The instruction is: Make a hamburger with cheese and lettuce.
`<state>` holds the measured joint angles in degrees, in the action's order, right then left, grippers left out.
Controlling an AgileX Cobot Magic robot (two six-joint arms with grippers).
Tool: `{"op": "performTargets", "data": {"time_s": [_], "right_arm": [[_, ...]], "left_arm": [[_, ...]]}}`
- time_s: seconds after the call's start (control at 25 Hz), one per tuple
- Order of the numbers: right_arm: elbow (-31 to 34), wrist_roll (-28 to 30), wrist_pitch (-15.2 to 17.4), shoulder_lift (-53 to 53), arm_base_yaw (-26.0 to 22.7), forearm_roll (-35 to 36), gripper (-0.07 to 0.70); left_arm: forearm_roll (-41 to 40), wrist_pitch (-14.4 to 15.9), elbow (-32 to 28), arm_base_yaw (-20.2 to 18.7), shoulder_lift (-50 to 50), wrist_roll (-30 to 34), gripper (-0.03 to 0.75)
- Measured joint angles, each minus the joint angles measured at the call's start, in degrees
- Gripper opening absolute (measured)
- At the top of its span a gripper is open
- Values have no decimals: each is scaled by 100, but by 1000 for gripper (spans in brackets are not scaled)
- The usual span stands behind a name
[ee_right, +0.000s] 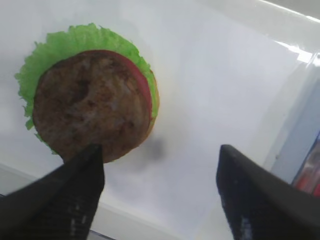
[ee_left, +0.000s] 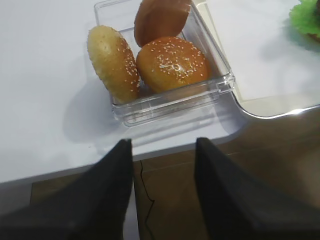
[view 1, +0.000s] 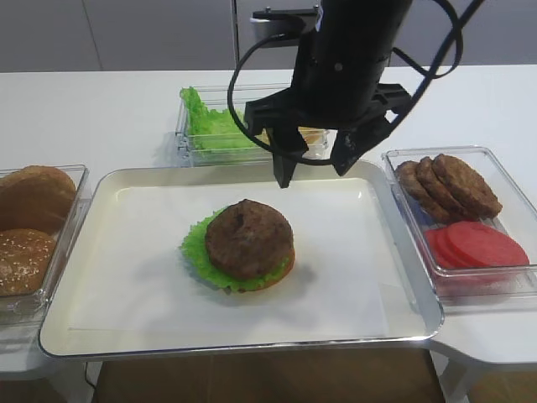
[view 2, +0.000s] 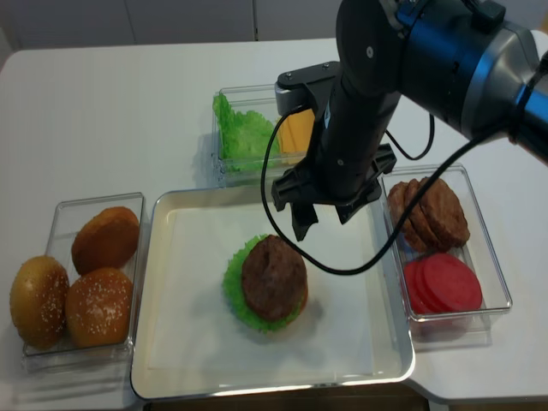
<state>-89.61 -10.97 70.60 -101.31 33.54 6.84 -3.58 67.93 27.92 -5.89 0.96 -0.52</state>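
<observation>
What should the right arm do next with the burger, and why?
Probably swing the right hand back toward the cheese in the rear container. The hamburger already has lettuce, tomato and a patty on top but no cheese, and the hand is open and empty above the tray.

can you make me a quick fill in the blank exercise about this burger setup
1. The top layer of the hamburger is a brown ____.
2. The right gripper is open and holds ____.
3. The hamburger sits on a white ____.
4. The left gripper hovers near a container of sesame ____.

Missing words: patty; nothing; tray; buns
</observation>
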Motion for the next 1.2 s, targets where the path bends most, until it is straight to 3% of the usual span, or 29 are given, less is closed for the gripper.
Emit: {"op": "performTargets", "data": {"time_s": [0.28,0.64,1.2], "right_arm": [[0,73,4,356,0,-684,537],[48,279,45,1373,0,-947,517],[1389,326,145,3660,0,-1032,517]], "left_arm": [[0,0,0,0,0,0,309],[0,0,0,0,0,0,309],[0,0,0,0,0,0,309]]}}
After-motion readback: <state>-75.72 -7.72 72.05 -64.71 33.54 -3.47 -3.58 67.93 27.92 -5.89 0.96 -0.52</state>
